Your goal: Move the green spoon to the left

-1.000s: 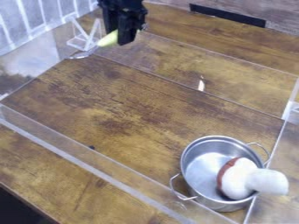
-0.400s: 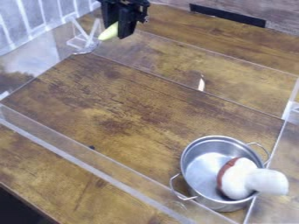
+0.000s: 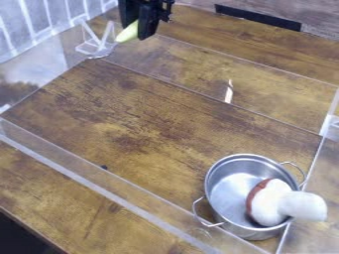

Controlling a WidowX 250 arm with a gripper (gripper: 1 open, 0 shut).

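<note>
Clenched jaws are seen on the black claw (image 3: 143, 27) at the top of the camera view, near the far left corner of the work area, and the green spoon (image 3: 127, 32) is grasped between them. Only a short yellow-green length of the spoon's handle is visible, sticking out to the left of the claw's dark fingers; its metal bowl cannot be made out, being hidden or lost in blur. Whether the spoon is lifted clear of the surface or touching it cannot be told from this angle. The claw is pointed steeply downward.

Beneath and around the spoon, a dark wooden table (image 3: 146, 119) with a plank grain is laid out, and it is fenced by low clear acrylic walls (image 3: 79, 164) that form a shallow enclosure. Just left of the claw, a small clear bracket-like piece (image 3: 93, 42) is seen at the corner of the walls. A small pale mark (image 3: 227, 96) is visible on the wood toward the right of centre.

Well apart from the spoon, at the lower right, a silver metal pot (image 3: 247, 194) with side handles is set on the wood. A white-and-red mushroom-like toy (image 3: 284, 204) is resting in the pot, with its white end leaning over the right rim.
</note>
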